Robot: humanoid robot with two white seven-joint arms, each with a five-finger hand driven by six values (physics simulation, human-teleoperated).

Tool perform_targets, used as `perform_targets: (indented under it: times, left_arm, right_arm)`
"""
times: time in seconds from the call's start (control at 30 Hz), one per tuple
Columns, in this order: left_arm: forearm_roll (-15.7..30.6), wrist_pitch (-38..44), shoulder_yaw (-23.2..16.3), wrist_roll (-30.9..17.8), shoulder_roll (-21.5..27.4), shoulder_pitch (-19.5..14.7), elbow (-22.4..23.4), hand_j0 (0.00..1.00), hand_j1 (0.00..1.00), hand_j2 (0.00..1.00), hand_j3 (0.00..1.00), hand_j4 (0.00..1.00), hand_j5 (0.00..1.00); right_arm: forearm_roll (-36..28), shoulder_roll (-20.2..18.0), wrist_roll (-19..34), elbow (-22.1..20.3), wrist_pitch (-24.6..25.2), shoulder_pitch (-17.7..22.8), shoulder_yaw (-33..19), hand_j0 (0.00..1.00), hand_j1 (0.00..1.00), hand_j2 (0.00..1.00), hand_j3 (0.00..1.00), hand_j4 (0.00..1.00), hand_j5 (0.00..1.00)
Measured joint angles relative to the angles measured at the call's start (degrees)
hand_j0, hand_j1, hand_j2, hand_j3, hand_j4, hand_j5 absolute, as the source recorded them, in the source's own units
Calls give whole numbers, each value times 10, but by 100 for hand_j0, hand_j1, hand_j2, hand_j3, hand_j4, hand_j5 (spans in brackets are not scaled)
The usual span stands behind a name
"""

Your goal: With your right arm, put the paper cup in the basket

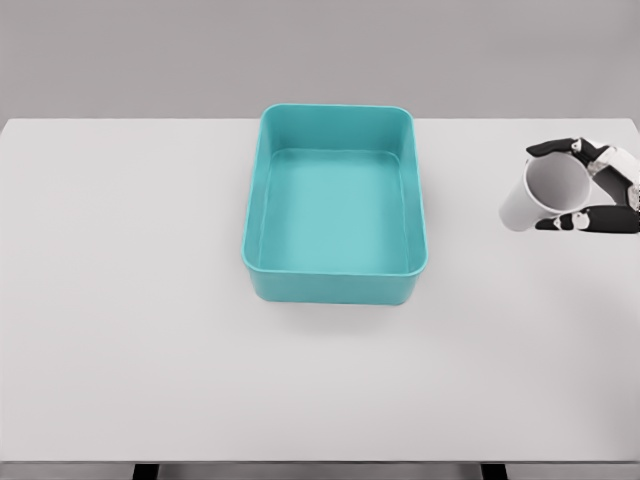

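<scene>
**Q:** Table first, then; what is on it, and why does it sit so?

**Me:** Table (130, 330) fills nearly the whole frame, white and plain; the basket (335, 203), a teal rectangular tub, sits at upper centre with its mouth open to the top, which I judge leaves me free to drop something in from above; nothing lies inside it.

**Q:** And the paper cup?

**Me:** The paper cup (541, 195) is at the right edge, upper half, well apart from the basket; my right hand (592, 190) has its dark fingers (585, 220) wrapped around it near the rim, one above and the others below; it is tilted so its open mouth faces the camera, base pointing left, probably just the angle my grasp gives it; whether it touches the table I cannot tell.

**Q:** Left arm? Any writing?

**Me:** Left arm is out of sight; no brand, label or lettering shows on cup, basket or table.
</scene>
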Motion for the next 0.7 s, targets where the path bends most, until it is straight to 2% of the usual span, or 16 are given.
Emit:
perform_targets:
  times: [0.43,0.7]
  left_arm:
    - [0,0,0,0,0,0,0,100,100,100,100,100,100]
    - [0,0,0,0,0,0,0,100,100,100,100,100,100]
  right_arm:
    - [23,68,0,0,9,-53,5,68,68,68,68,68,68]
    - [30,90,0,-2,29,-95,3,68,68,68,68,68,68]
